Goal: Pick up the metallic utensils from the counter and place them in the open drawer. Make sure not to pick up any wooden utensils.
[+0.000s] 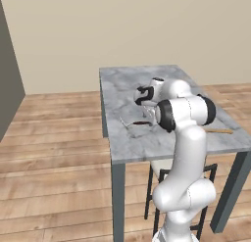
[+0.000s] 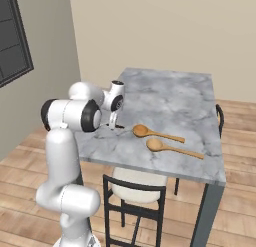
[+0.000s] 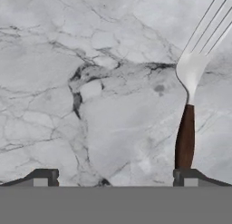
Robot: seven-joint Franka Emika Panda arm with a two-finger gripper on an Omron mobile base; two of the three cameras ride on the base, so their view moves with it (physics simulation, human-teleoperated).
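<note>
Hovering wide open and empty over the marble surface [image 3: 90, 82], the pincer [image 3: 115, 177] faces a fork [image 3: 188, 105] lying flat: light, stiff, slippery; its dark handle looks the best place to grip.

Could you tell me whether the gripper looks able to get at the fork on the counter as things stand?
Probably yes. The gripper is open just above the counter, nothing lies between them, but the fork sits at one of the fingers, not centred, so a small sideways shift seems needed.
</note>
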